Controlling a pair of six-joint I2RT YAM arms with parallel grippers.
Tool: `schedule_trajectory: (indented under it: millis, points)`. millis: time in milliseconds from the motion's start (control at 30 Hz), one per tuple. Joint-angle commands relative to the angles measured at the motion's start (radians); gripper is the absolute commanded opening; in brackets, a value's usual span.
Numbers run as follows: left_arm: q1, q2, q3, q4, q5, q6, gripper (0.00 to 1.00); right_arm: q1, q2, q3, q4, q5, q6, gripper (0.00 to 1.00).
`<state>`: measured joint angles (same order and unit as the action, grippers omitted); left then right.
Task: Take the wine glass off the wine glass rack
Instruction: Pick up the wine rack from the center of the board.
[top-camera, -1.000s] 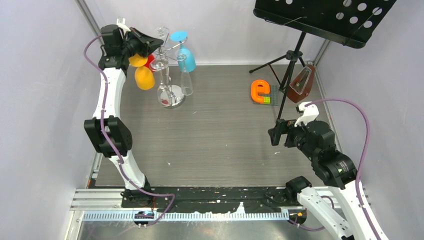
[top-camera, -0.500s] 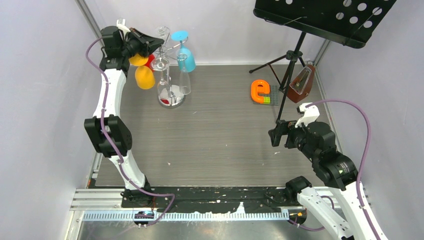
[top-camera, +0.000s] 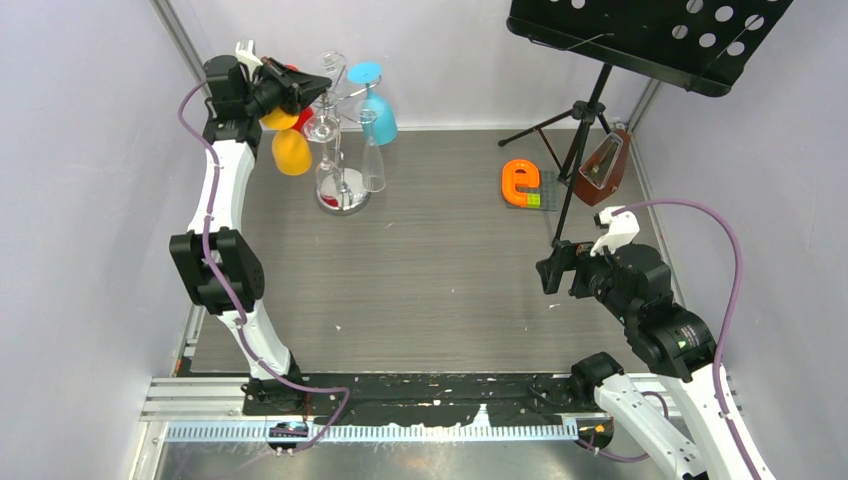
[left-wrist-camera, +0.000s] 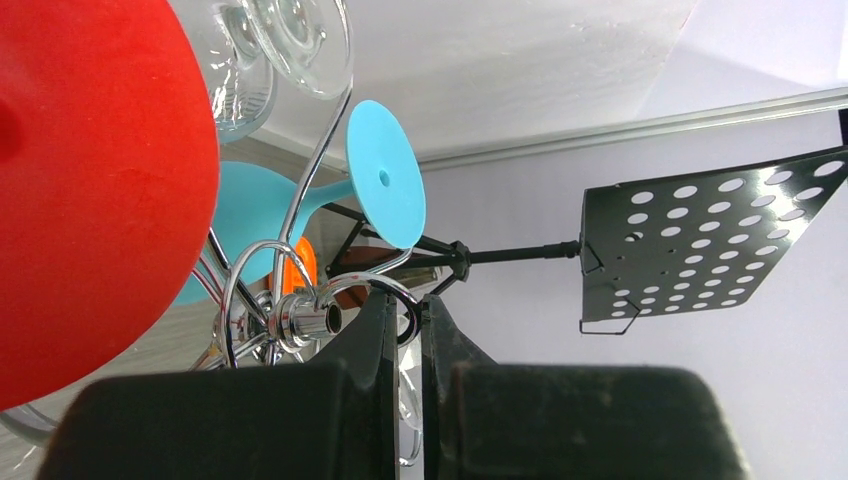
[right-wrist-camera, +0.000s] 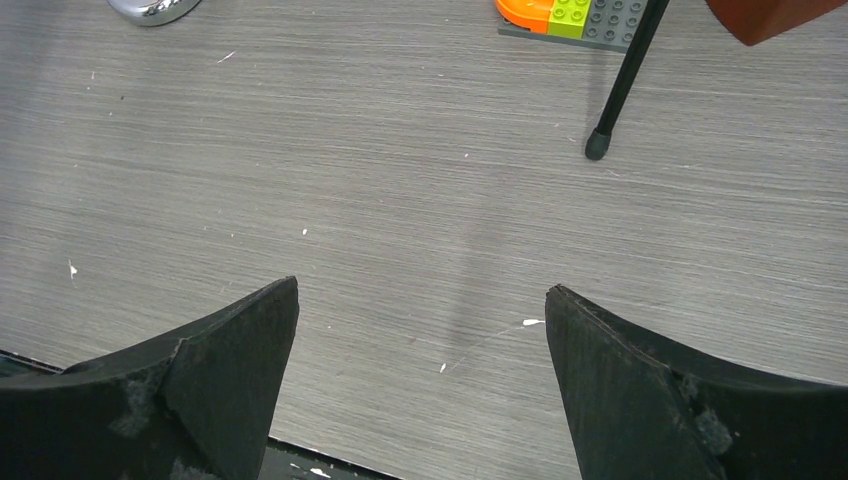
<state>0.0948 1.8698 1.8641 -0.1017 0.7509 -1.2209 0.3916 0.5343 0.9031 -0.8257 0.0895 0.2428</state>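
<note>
Near edge, right side: right fingers (right-wrist-camera: 230, 350) spread wide, grasping nothing, hanging above the counter (top-camera: 440, 260); well apart from the rack; no part in the work at present.

Mid counter, right: orange letter block (top-camera: 518, 182) beside the foot of the black music stand (top-camera: 650, 35); neither of concern.

Far left corner: wine glass rack (top-camera: 343, 195) upright on its mirrored base; loaded with hanging glasses: two yellow glasses (top-camera: 291, 152) on the left side, blue glass (top-camera: 378, 115) on the right, clear glasses (top-camera: 372, 160) near the post.

Top of rack: left fingers (left-wrist-camera: 360, 380) clenched tight, up among the scroll-ended arms; chrome loop showing right at the tips; cannot tell whether anything sits pinched between them. Red wine glass (left-wrist-camera: 90, 180) just beside the left fingers, filling the left of the wrist view, very close to the lens; from above, only a sliver of red visible behind the wrist, level with the rack top.

Progress, as a judgement: reach to the rack done; removal not confirmed. Cannot tell whether the red wine glass hangs on its arm or rides free of it. Left to do: slide it clear of the scrolls without knocking its neighbours, then carry it away from the rack.
</note>
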Motion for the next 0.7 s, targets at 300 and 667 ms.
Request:
schedule_trajectory:
  millis: [300, 667]
  points:
    - [-0.003, -0.089, 0.073, 0.287, 0.120, -0.134, 0.00, 0.003, -0.010, 0.030, 0.013, -0.029, 0.031, 1.00]
    - [-0.002, -0.102, 0.085, 0.314, 0.123, -0.165, 0.00, 0.004, -0.016, 0.035, 0.010, -0.032, 0.033, 1.00]
